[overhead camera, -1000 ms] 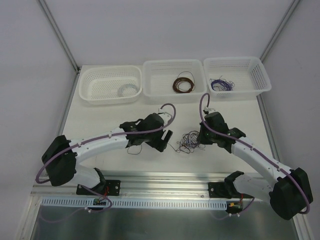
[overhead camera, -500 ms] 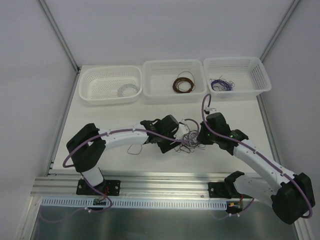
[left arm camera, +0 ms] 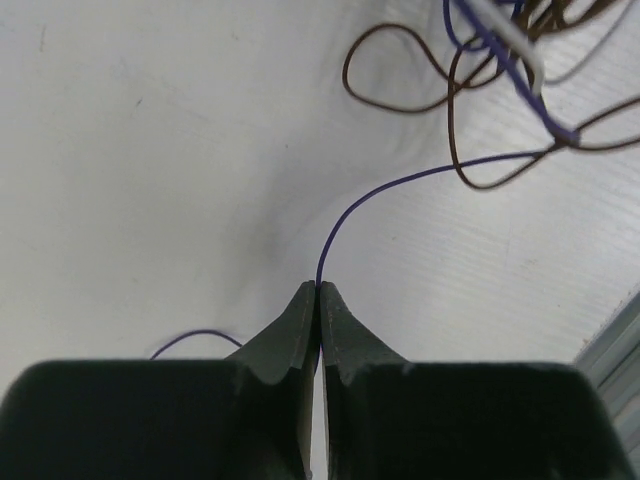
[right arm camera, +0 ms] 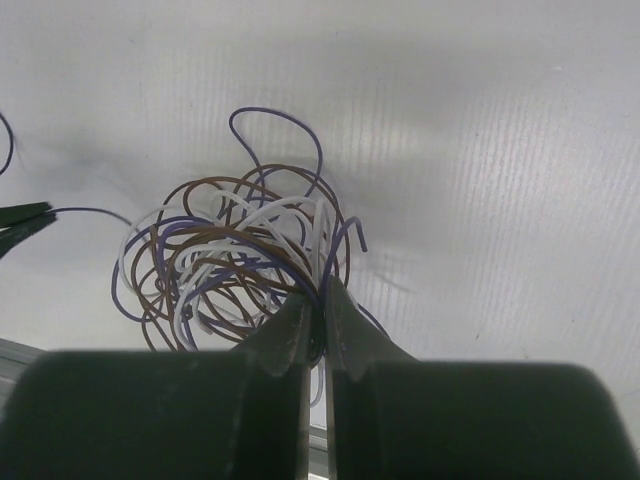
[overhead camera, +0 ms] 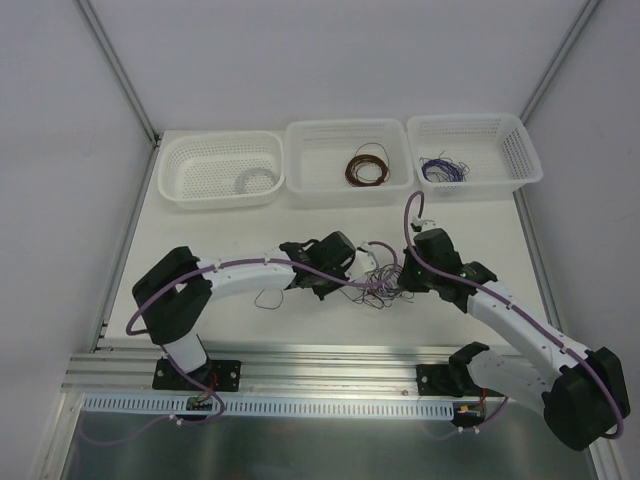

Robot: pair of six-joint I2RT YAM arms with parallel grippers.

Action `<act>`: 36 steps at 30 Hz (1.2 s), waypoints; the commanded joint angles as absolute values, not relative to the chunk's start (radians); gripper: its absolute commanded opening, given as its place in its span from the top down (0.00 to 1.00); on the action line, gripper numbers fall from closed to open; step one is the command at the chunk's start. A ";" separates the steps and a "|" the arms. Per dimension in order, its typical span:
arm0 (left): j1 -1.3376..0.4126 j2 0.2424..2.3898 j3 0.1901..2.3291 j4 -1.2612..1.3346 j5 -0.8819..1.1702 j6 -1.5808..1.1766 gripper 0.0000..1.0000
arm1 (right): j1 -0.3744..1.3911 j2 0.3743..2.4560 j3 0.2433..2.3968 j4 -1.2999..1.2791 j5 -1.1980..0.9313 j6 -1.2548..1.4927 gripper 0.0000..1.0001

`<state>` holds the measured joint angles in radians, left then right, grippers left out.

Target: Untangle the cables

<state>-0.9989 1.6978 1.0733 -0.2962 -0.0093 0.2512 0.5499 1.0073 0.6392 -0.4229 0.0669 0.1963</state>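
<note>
The cables are a small scribbly tangle of purple, brown and white wires lying between the two arms. My left gripper is at the tangle's left side. In the left wrist view it is shut on a single purple wire that runs up and right into the tangle. My right gripper is at the tangle's right side. In the right wrist view it is shut on several strands at the bundle's edge.
Three white baskets stand along the back: the left basket holds a white coil, the middle basket a brown coil, the right basket purple wires. A loose purple wire lies under the left forearm.
My left arm has come down beside the tangle and its jaws have shut on a purple wire. The right gripper stayed shut on the tangle, which now looks slightly stretched.
</note>
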 commanded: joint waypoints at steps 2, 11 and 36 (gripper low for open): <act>-0.939 1.487 1.016 -0.287 -0.043 0.189 1.00 | 0.506 0.974 0.621 -0.426 0.087 0.206 0.99; -0.721 1.030 0.901 -0.307 -0.112 0.003 1.00 | 0.416 0.977 0.595 -0.456 0.083 0.236 0.99; -0.275 0.804 1.267 -0.724 -0.583 -0.181 1.00 | 0.293 0.965 0.574 -0.502 0.080 0.235 0.99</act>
